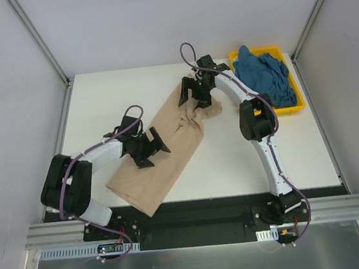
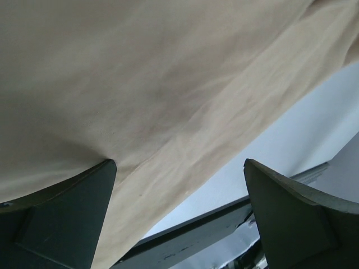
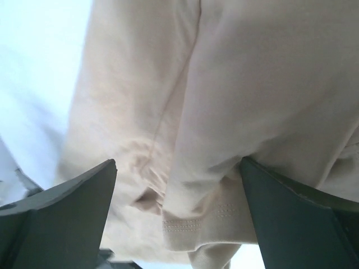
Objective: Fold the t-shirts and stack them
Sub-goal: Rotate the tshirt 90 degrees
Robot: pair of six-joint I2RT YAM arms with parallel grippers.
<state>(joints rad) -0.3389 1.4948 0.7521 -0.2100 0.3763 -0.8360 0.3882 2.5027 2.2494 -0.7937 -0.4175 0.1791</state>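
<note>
Tan cotton, the t-shirt [image 1: 170,168] lay diagonally, its middle under the spread-open left gripper [image 1: 155,151] and its far end under the spread-open right gripper [image 1: 195,99].

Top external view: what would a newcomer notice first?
A long tan t-shirt lies diagonally across the middle of the white table, bunched at its far end. Both arms lean over it with jaws open: the left gripper at mid-shirt, the right gripper at the bunched end. In the far right corner, a crumpled teal t-shirt fills a yellow tray.
</note>
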